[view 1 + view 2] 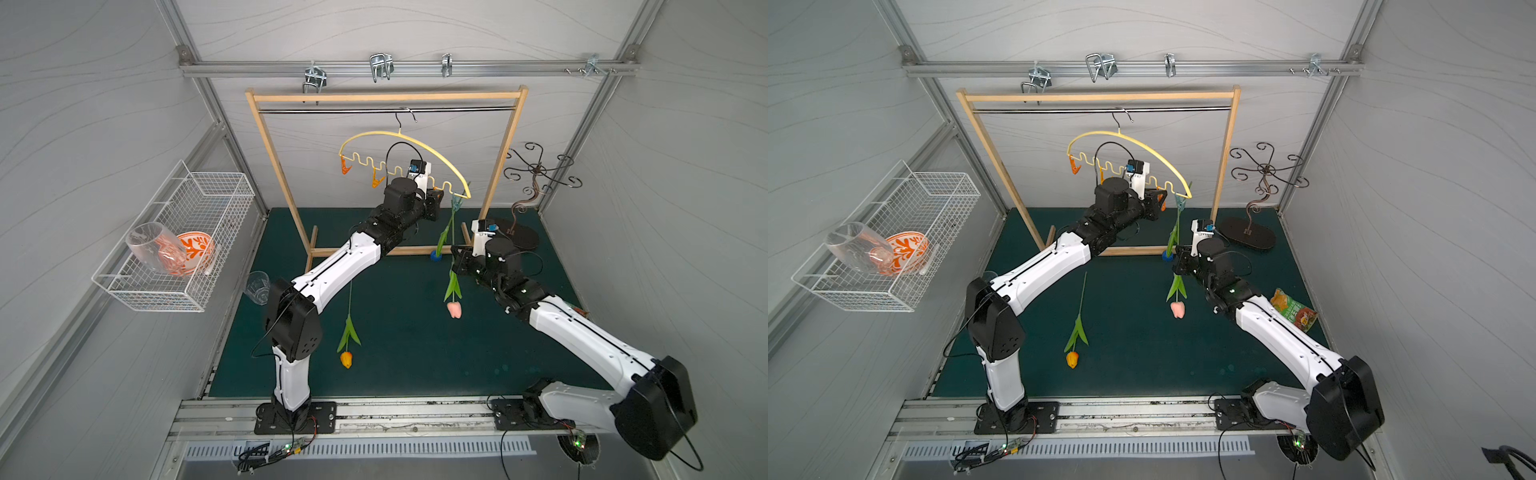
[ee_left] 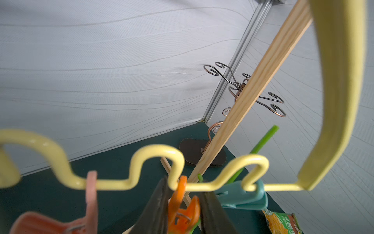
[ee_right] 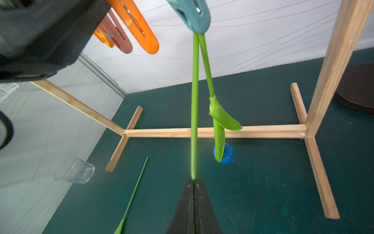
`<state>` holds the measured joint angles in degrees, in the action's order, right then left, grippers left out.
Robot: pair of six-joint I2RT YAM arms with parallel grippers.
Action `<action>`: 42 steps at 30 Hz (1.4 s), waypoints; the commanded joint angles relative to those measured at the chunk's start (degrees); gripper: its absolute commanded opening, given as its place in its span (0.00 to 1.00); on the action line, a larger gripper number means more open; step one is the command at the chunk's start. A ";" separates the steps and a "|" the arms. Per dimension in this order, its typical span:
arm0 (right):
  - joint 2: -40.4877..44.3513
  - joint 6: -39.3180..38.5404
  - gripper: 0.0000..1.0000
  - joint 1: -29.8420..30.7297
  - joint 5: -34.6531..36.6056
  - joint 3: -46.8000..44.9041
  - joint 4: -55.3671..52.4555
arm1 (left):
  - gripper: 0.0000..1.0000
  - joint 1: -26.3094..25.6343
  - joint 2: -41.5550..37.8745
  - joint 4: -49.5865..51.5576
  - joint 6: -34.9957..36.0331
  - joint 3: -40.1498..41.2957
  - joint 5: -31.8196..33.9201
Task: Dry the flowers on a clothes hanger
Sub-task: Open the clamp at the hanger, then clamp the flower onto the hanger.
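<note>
Slippage is my main worry: the right gripper (image 3: 194, 182) is pressed together on the pink tulip (image 3: 194, 111), holding the stem well below its tip, so the thin stem can bend or swing aside as I feed it upward. Up at the wavy bar of the clothes hanger (image 2: 340, 81), the left gripper (image 2: 184, 190) is pinched onto the orange clothespin (image 2: 182, 212). I judge that squeeze is meant to gape the pin, and if the fingers slide off its smooth tails it will snap shut empty. A green stem tip (image 2: 200, 177) shows just beside that pin, but I cannot tell whether it sits in the pin's mouth. Pushing on the pin could also swing the hanger on its hook and jostle the blue tulip (image 3: 226, 154), which hangs head down from the teal clothespin (image 2: 240, 196) at the hanger's end.

In both top views the pink tulip hangs head down below the hanger, with its leaves folded along the stem. The orange-yellow tulip (image 1: 346, 359) lies flat on the mat (image 1: 415, 365), well apart from the hanger and not yet hung
</note>
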<state>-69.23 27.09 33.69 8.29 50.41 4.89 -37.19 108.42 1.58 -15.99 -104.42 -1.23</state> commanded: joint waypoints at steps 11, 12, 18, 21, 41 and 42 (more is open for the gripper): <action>-6.58 -5.79 0.00 4.41 0.47 1.21 17.85 | 0.28 -0.16 -3.62 9.08 -7.62 -5.59 3.17; -7.16 -6.39 0.00 4.77 0.74 1.47 18.05 | 0.28 -0.16 -3.80 9.31 -7.87 -5.55 3.08; -9.82 -6.61 0.00 4.98 2.85 2.92 19.82 | 0.28 -0.11 -4.47 10.96 -9.24 -5.42 2.99; -9.94 -4.78 0.00 5.00 3.74 2.98 20.07 | 0.28 -0.13 -4.76 11.29 -9.24 -5.36 3.17; -10.12 -2.25 0.00 6.21 1.36 3.51 22.74 | 0.27 -0.12 -4.92 10.82 -10.11 -4.47 3.11; -9.95 -2.26 0.00 6.20 1.51 3.38 22.93 | 0.27 -0.15 -5.02 10.73 -10.10 -4.29 3.08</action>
<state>-79.02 24.67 39.51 10.17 52.45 25.36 -37.23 105.47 14.00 -24.97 -107.15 1.34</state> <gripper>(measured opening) 0.045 0.272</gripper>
